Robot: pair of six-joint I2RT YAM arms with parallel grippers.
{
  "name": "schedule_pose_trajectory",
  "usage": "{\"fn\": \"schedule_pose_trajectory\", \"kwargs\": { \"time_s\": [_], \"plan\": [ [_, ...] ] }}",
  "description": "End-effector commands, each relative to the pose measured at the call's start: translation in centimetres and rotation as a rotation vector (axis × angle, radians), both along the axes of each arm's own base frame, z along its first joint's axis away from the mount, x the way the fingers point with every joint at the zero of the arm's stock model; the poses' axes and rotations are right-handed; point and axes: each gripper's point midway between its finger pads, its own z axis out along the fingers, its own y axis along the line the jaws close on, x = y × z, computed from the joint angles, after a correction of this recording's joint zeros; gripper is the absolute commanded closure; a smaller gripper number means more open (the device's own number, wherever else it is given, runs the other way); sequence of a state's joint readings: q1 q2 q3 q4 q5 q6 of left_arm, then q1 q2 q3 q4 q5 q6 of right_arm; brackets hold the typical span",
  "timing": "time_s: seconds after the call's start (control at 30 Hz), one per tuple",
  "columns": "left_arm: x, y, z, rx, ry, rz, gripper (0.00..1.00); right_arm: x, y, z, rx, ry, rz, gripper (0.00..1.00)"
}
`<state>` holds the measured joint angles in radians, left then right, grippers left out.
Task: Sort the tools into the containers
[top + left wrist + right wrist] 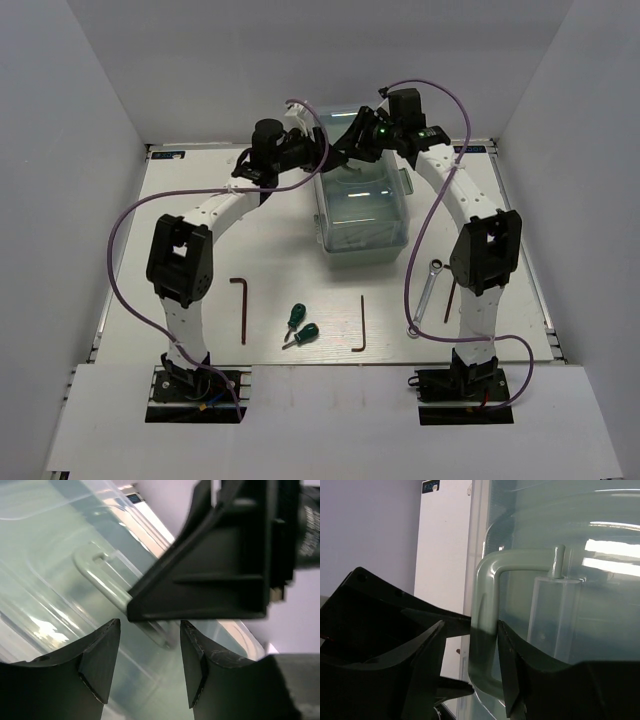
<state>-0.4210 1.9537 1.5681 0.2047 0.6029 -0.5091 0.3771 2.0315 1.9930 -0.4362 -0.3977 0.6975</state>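
The pale mint-green toolbox (362, 215) stands shut at the table's far middle, under its translucent lid. Both grippers hover over its far end at the handle. My left gripper (325, 150) is open; in its wrist view the handle (100, 575) runs toward the gap between its fingers (150, 622). My right gripper (358, 148) is open around the handle's upright (487, 580), which touches its right finger (507, 650). Two green screwdrivers (296, 316) (303, 336), hex keys (241, 305) (362, 325) and a silver wrench (426, 295) lie on the near table.
Another thin dark hex key (449, 300) lies partly hidden beside the right arm. The right gripper's black body (215, 570) sits close above the left fingers. White walls enclose the table on three sides.
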Motion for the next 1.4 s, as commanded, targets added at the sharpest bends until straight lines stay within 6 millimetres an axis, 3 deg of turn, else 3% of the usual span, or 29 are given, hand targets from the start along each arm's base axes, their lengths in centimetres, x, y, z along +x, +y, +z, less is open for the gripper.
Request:
{"fn": "schedule_pose_trajectory", "kwargs": {
  "time_s": [0.0, 0.17, 0.2, 0.23, 0.27, 0.3, 0.33, 0.37, 0.43, 0.47, 0.5, 0.57, 0.6, 0.63, 0.67, 0.7, 0.73, 0.77, 0.83, 0.87, 0.9, 0.93, 1.03, 1.07, 1.1, 1.2, 1.23, 1.37],
  "plan": [
    [1.0, 0.2, -0.3, 0.073, 0.025, 0.099, 0.38, -1.5, 1.3, 3.8, 0.098, -0.047, 0.078, 0.49],
    [2.2, -0.8, 0.0, 0.110, 0.030, 0.165, 0.36, -1.9, 1.2, 4.2, 0.148, -0.022, 0.094, 0.47],
    [2.4, -1.1, -1.5, 0.140, 0.062, 0.185, 0.36, -1.8, 0.9, 4.4, 0.156, -0.026, 0.094, 0.43],
    [2.3, -1.6, -0.6, 0.135, 0.050, 0.188, 0.36, -1.8, 0.7, 4.5, 0.154, -0.030, 0.094, 0.40],
    [2.8, -1.2, -1.5, 0.159, 0.072, 0.217, 0.36, -1.5, 0.1, 4.8, 0.134, -0.057, 0.079, 0.24],
    [2.7, -1.7, -2.1, 0.171, 0.082, 0.218, 0.36, -1.5, -0.4, 5.0, 0.117, -0.066, 0.065, 0.19],
    [2.6, -2.2, -1.5, 0.165, 0.070, 0.218, 0.36, -1.7, -1.1, 4.9, 0.072, -0.080, 0.066, 0.19],
    [2.6, -1.9, -1.9, 0.179, 0.083, 0.232, 0.36, -0.4, -2.5, 5.2, 0.009, -0.120, -0.016, 0.19],
    [2.5, -2.4, -2.5, 0.204, 0.095, 0.255, 0.38, -0.7, -4.5, 5.9, -0.092, -0.190, -0.044, 0.19],
    [3.0, -2.0, -2.2, 0.211, 0.089, 0.292, 0.38, 0.4, -6.5, 4.3, -0.186, -0.197, -0.142, 0.19],
    [2.8, -2.3, -3.0, 0.227, 0.102, 0.293, 0.39, -0.2, -7.8, 6.2, -0.227, -0.271, -0.163, 0.19],
    [3.0, -2.2, -2.9, 0.242, 0.114, 0.331, 0.46, 0.5, -10.9, 7.0, -0.313, -0.323, -0.283, 0.21],
    [3.3, -2.0, -3.4, 0.256, 0.123, 0.345, 0.50, 0.7, -12.1, 4.8, -0.375, -0.306, -0.304, 0.21],
    [3.4, -1.7, -2.7, 0.264, 0.126, 0.361, 0.52, 0.6, -13.8, 6.2, -0.397, -0.357, -0.337, 0.21],
    [3.5, -1.9, -3.1, 0.282, 0.131, 0.380, 0.54, 0.7, -15.3, 4.3, -0.469, -0.341, -0.364, 0.21],
    [4.0, -1.8, -2.0, 0.277, 0.119, 0.398, 0.56, 0.6, -16.4, 2.6, -0.500, -0.319, -0.374, 0.21],
    [3.7, -2.0, -2.7, 0.309, 0.130, 0.395, 0.56, 0.6, -17.6, 2.6, -0.526, -0.327, -0.383, 0.21],
    [4.0, -1.9, -1.4, 0.301, 0.104, 0.403, 0.57, 0.2, -18.1, 0.1, -0.546, -0.286, -0.369, 0.21],
    [4.4, -1.9, -2.0, 0.326, 0.110, 0.409, 0.60, -0.1, -19.3, -1.5, -0.541, -0.254, -0.341, 0.21],
    [4.5, -2.0, -1.9, 0.326, 0.110, 0.409, 0.60, 0.1, -20.3, -2.2, -0.537, -0.234, -0.344, 0.21],
    [4.8, -2.1, -0.3, 0.309, 0.077, 0.409, 0.60, -0.2, -19.7, -3.5, -0.508, -0.207, -0.287, 0.21],
    [4.7, -2.1, -0.7, 0.324, 0.092, 0.407, 0.60, 0.0, -21.1, -4.6, -0.529, -0.180, -0.284, 0.21],
    [4.9, -2.4, -0.3, 0.314, 0.084, 0.399, 0.67, -0.2, -19.8, -6.2, -0.447, -0.154, -0.134, 0.18],
    [4.8, -2.3, -0.5, 0.320, 0.091, 0.398, 0.75, 0.3, -20.9, -8.0, -0.454, -0.122, -0.118, 0.18],
    [4.8, -2.3, -0.5, 0.320, 0.091, 0.398, 0.78, 0.1, -19.8, -8.0, -0.405, -0.139, -0.042, 0.18],
    [4.6, -2.3, -0.7, 0.330, 0.092, 0.386, 0.87, 1.1, -20.2, -9.6, -0.397, -0.138, 0.005, 0.19],
    [4.5, -2.3, -1.3, 0.339, 0.101, 0.385, 0.88, 1.5, -20.4, -11.0, -0.401, -0.106, 0.005, 0.19],
    [4.2, -2.8, -1.1, 0.324, 0.098, 0.355, 0.98, 2.4, -19.9, -11.9, -0.336, -0.083, 0.019, 0.21]
  ]
}}
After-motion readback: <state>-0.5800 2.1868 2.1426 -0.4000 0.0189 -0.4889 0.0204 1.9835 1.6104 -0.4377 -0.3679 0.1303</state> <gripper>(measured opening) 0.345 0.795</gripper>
